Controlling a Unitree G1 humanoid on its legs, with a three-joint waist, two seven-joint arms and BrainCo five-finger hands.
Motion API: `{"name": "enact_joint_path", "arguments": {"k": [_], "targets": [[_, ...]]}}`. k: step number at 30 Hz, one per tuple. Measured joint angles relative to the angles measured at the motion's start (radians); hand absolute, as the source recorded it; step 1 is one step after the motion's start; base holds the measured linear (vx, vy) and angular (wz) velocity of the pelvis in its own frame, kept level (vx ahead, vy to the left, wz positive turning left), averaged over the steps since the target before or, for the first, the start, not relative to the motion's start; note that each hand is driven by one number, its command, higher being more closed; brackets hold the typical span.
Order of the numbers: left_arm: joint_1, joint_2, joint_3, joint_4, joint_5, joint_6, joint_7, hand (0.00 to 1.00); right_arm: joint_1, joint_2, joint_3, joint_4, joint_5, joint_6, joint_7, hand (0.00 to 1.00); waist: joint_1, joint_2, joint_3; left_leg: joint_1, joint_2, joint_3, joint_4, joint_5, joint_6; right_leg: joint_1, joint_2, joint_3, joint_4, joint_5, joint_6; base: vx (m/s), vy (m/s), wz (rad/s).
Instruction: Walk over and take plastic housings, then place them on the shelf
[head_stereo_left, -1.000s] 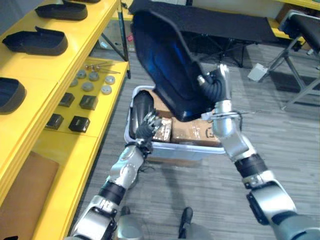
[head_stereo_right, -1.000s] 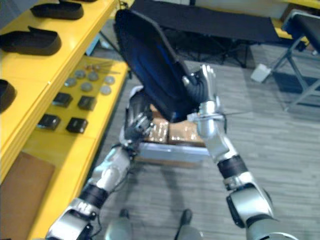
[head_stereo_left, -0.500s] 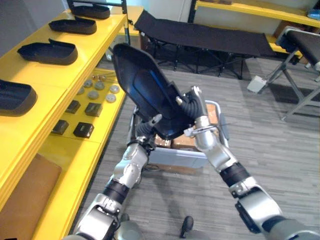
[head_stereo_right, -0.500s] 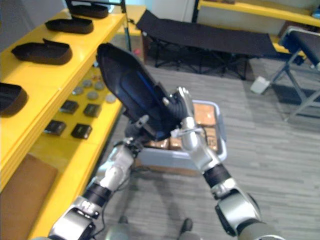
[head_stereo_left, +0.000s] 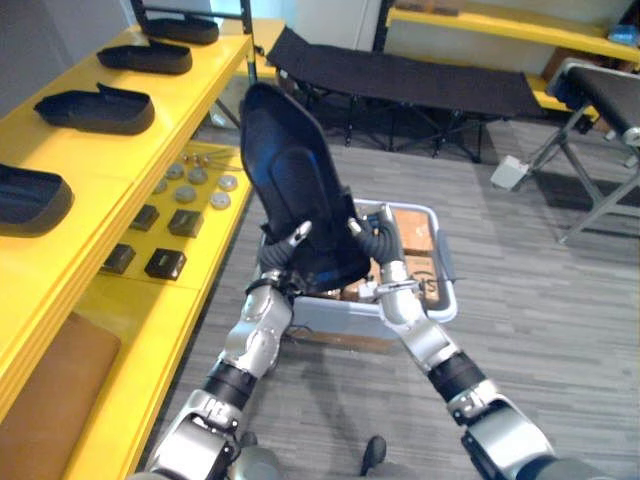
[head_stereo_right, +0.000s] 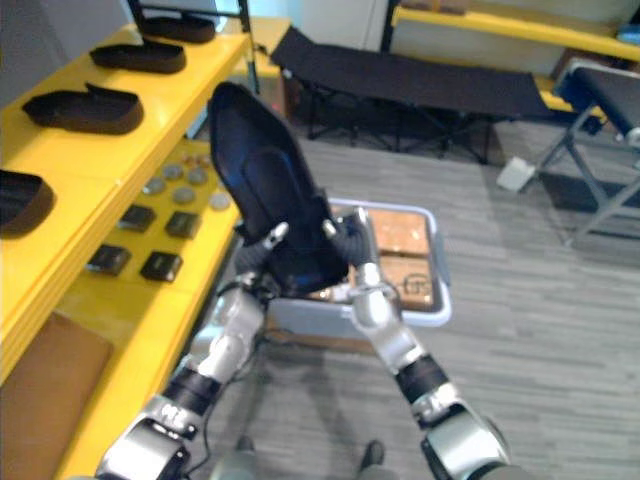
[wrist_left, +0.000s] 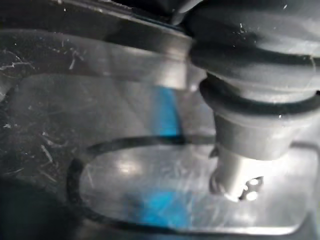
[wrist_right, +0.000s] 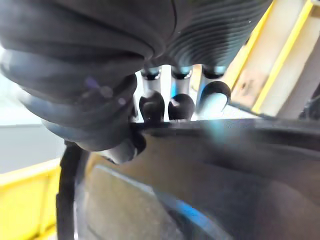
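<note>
A large black plastic housing (head_stereo_left: 285, 180) stands nearly upright in the air in front of me, over the near edge of a grey bin (head_stereo_left: 445, 300). My right hand (head_stereo_left: 378, 240) is shut on its lower right edge; in the right wrist view its fingers (wrist_right: 151, 105) curl over the housing's rim (wrist_right: 200, 165). My left hand (head_stereo_left: 280, 262) clasps the lower left edge, with its thumb (wrist_left: 235, 160) pressed on the glossy face (wrist_left: 125, 170) and its fingers behind the housing.
A yellow shelf (head_stereo_left: 150, 130) runs along the left, with several black housings (head_stereo_left: 95, 108) on its top level. Small black boxes (head_stereo_left: 165, 262) and metal discs (head_stereo_left: 195, 190) lie on the lower level. Cardboard boxes (head_stereo_left: 410, 235) fill the bin. A black cot (head_stereo_left: 430, 75) stands behind.
The housing has swung from a tilt to nearly upright and come lower. My left hand rose from the bin and closed on its lower edge. The camera has also shifted.
</note>
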Motion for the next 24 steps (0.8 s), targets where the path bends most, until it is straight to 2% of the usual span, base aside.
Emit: {"name": "enact_joint_path", "arguments": {"k": [5,10,11,16,18,21,24], "targets": [[0.013,0.0,0.007,0.0,-0.011,-0.018,-0.025,1.0,0.023,0.003,0.006,-0.011,0.002,-0.018,-0.017,1.0,-0.001,-0.001,-0.001,0.018,-0.001,0.002,-0.026,0.012,-0.001,0.0,0.0,-0.001,-0.007,-0.004,-0.004,-0.03,0.011,0.0],[0.04,-0.002,0.005,-0.002,-0.042,-0.036,-0.06,1.0,0.042,0.005,0.013,-0.029,0.001,-0.019,-0.019,1.0,-0.019,-0.01,-0.01,0.022,-0.001,0.003,-0.036,0.016,-0.004,-0.001,0.0,-0.001,-0.007,-0.004,-0.005,0.0,0.0,0.0],[0.046,-0.002,0.005,-0.002,-0.043,-0.039,-0.071,1.0,0.054,0.005,0.018,-0.036,0.001,-0.024,-0.031,0.0,-0.02,-0.012,-0.012,0.028,-0.001,0.005,-0.042,0.017,-0.005,0.0,0.0,-0.001,-0.007,-0.004,-0.005,0.0,0.0,0.0],[0.056,-0.005,0.02,-0.016,-0.069,-0.056,-0.079,1.0,0.097,0.009,0.036,-0.042,0.002,-0.029,-0.037,0.0,-0.021,-0.013,-0.012,0.035,-0.003,0.005,-0.051,0.019,-0.004,0.006,0.0,-0.002,-0.007,-0.004,-0.005,0.0,0.0,0.0],[0.079,-0.009,0.061,-0.091,-0.05,-0.073,-0.074,1.0,0.139,0.008,0.041,-0.039,0.022,-0.012,-0.037,0.0,-0.021,-0.013,-0.012,0.036,-0.003,0.002,-0.051,0.019,-0.004,0.011,0.0,-0.005,-0.008,-0.004,-0.005,0.0,0.006,0.02],[0.093,-0.011,0.08,-0.132,0.057,-0.095,-0.06,1.0,0.154,0.01,0.056,-0.039,0.053,0.007,-0.037,0.0,-0.02,-0.012,-0.012,0.045,-0.003,0.002,-0.051,0.019,-0.004,0.018,0.0,-0.006,-0.008,-0.004,-0.005,0.0,0.004,0.01],[0.114,-0.021,0.087,-0.156,0.156,-0.113,-0.01,1.0,0.165,0.008,0.053,-0.054,0.086,0.021,-0.035,0.0,-0.02,-0.013,-0.013,0.052,-0.003,0.002,-0.051,0.019,-0.004,0.023,0.0,-0.006,-0.008,-0.007,-0.006,-0.01,0.005,0.0]]}}
